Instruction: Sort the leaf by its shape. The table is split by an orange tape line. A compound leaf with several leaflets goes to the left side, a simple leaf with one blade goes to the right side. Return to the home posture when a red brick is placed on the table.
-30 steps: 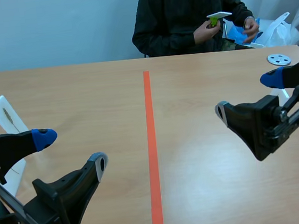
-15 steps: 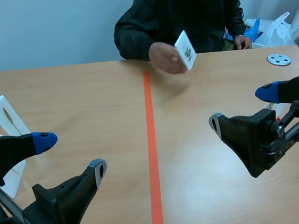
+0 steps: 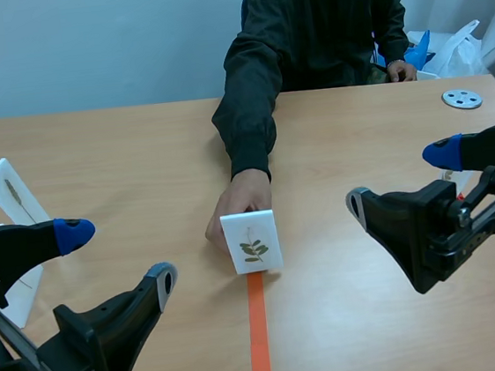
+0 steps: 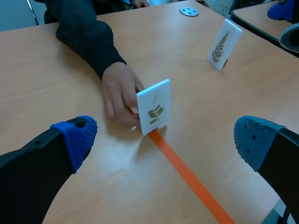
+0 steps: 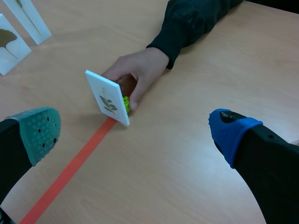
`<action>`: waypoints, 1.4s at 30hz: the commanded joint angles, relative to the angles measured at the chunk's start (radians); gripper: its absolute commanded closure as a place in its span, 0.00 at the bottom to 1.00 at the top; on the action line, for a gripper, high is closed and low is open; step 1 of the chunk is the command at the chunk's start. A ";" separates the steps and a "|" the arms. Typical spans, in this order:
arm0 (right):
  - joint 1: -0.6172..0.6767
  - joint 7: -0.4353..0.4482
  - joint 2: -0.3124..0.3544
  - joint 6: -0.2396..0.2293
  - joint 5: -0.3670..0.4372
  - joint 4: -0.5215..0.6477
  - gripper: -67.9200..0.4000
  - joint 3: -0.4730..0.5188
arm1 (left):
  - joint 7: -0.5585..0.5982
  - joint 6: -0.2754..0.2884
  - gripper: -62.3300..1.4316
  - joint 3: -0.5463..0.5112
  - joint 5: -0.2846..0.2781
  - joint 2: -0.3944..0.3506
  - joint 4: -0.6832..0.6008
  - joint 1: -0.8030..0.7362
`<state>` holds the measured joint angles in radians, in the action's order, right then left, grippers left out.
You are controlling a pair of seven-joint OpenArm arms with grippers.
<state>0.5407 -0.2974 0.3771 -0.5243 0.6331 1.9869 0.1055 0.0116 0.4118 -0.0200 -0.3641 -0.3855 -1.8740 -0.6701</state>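
Note:
A white card (image 3: 252, 243) with a small sprig of several leaflets stands upright on the orange tape line (image 3: 260, 344) in mid-table. A person's hand (image 3: 240, 195) holds it from behind. In the right wrist view the card (image 5: 108, 98) rests on a green base (image 5: 125, 104). My left gripper (image 3: 118, 254) is open, low at the near left, well short of the card (image 4: 154, 106). On the right my right gripper (image 3: 402, 178) is open, a hand's width from the card. Neither holds anything.
Two white leaf cards (image 3: 10, 197) stand at the left edge beside my left arm. A fern card (image 4: 223, 44) stands on the right side of the table. A grey disc (image 3: 462, 98) lies at the far right, near a plastic bag (image 3: 463, 48). The person's sleeve (image 3: 248, 106) crosses the table's far half.
The person has reached across and set the leaf card down on the tape line. My right gripper edged slightly left a second ago; the left has not moved.

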 commanded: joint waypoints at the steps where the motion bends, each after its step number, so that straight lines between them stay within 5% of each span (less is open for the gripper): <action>1: -0.018 0.014 0.013 0.000 0.006 0.001 0.00 0.010 | 0.021 -0.001 0.00 -0.001 -0.007 0.002 -0.016 -0.002; 26: -0.031 0.008 0.014 0.000 -0.018 -0.014 0.00 -0.023 | 0.025 -0.001 0.00 -0.001 -0.007 0.002 -0.016 -0.002; 42: -0.248 0.063 0.013 -0.027 -0.119 -0.299 0.00 -0.231 | 0.040 -0.001 0.00 -0.001 -0.007 0.003 -0.016 -0.002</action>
<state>0.3092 -0.2604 0.3775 -0.5476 0.5148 1.6779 -0.1246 0.0349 0.4118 -0.0200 -0.3641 -0.3851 -1.8740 -0.6701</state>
